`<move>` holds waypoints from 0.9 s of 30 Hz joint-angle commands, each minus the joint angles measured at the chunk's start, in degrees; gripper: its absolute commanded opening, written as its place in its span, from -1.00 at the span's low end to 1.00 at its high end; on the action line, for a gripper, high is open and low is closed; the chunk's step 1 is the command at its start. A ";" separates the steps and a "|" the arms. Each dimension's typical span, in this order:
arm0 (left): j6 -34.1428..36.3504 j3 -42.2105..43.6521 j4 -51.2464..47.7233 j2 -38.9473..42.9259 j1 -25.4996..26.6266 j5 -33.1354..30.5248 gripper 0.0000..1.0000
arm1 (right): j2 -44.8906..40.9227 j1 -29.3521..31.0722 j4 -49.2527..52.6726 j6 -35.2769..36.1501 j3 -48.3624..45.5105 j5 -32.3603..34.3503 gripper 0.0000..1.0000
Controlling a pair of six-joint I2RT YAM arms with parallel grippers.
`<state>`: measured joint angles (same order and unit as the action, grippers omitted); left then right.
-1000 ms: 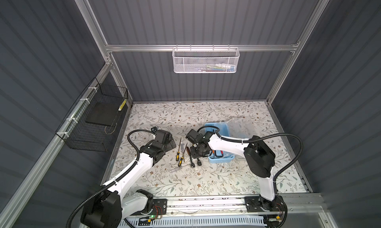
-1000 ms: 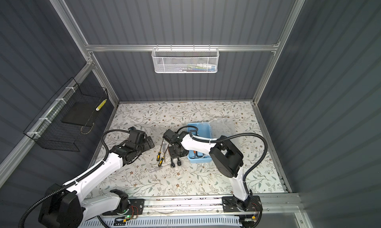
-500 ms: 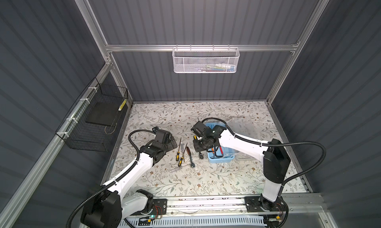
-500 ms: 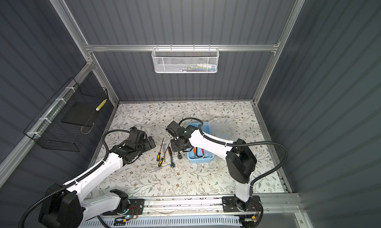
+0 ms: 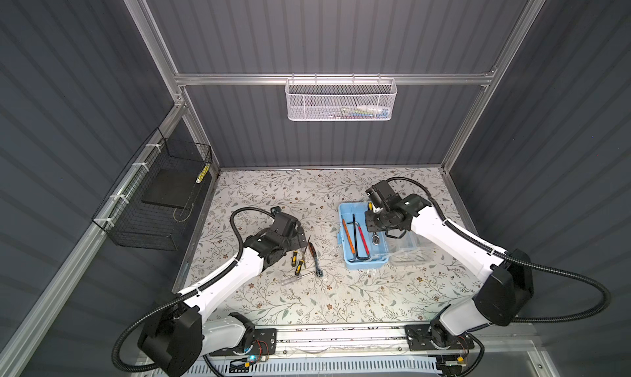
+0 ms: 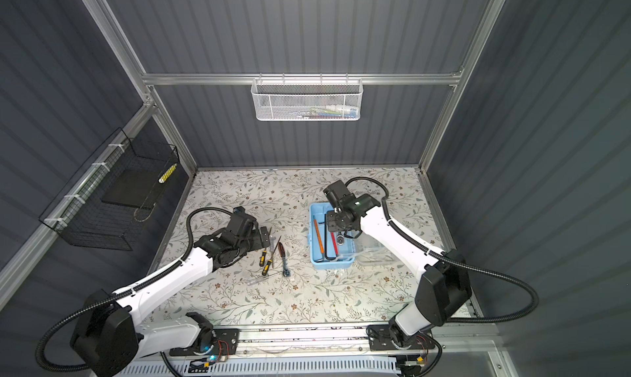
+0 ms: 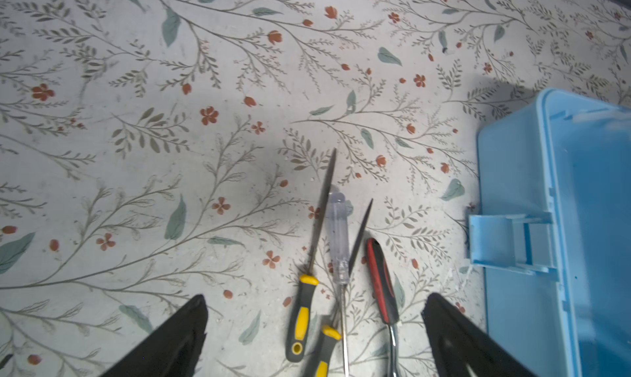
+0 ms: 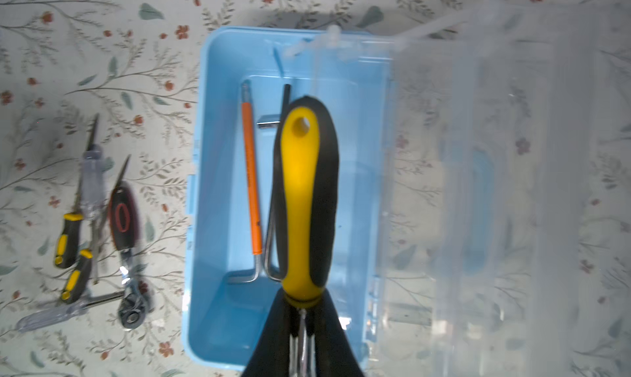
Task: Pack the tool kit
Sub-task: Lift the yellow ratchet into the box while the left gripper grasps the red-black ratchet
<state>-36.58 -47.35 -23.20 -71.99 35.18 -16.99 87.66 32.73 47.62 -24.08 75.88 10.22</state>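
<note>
Right tool (image 8: 302, 337) moved over box (image 8: 222, 153), one ratchet (image 8: 300, 187) gripped, three hex keys (image 5: 348, 234) inside

My left gripper (image 7: 316, 310) hangs spread wide and empty on a forward-stretched arm. My right gripper (image 8: 300, 337) is pinched tight on a yellow-handled tool (image 8: 302, 194), arm bent inward.

The flowered table (image 5: 273, 300) is carrying a light blue box (image 5: 367, 264) right of the middle, with the box's clear lid (image 5: 409, 252) lying open against its right side. Left of the box, well apart from it, a tight cluster of tools is lying on the cloth: 2 yellow-and-black-handled tools (image 5: 299, 267), a red-and-black ratchet (image 5: 312, 249) just beside them, and 2 clear-handled screwdrivers (image 7: 338, 235), one of them lying crosswise at the cluster's near end (image 5: 293, 279).
</note>
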 commanded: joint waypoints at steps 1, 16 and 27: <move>1.34 -2.21 -1.89 -1.93 2.00 -0.56 0.99 | 0.15 -2.42 1.30 4.09 -1.84 2.40 -1.00; 0.57 -6.56 -3.00 -10.62 11.77 0.31 0.87 | 8.07 -5.15 -3.73 5.44 -1.76 -0.39 -1.00; -3.44 -6.00 -4.15 -16.36 13.47 4.91 0.39 | 8.41 -5.87 -4.96 5.00 -2.23 -1.13 -0.52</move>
<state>-38.39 -52.60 -25.74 -87.15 48.10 -14.11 96.90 27.16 43.16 -19.20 73.49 9.21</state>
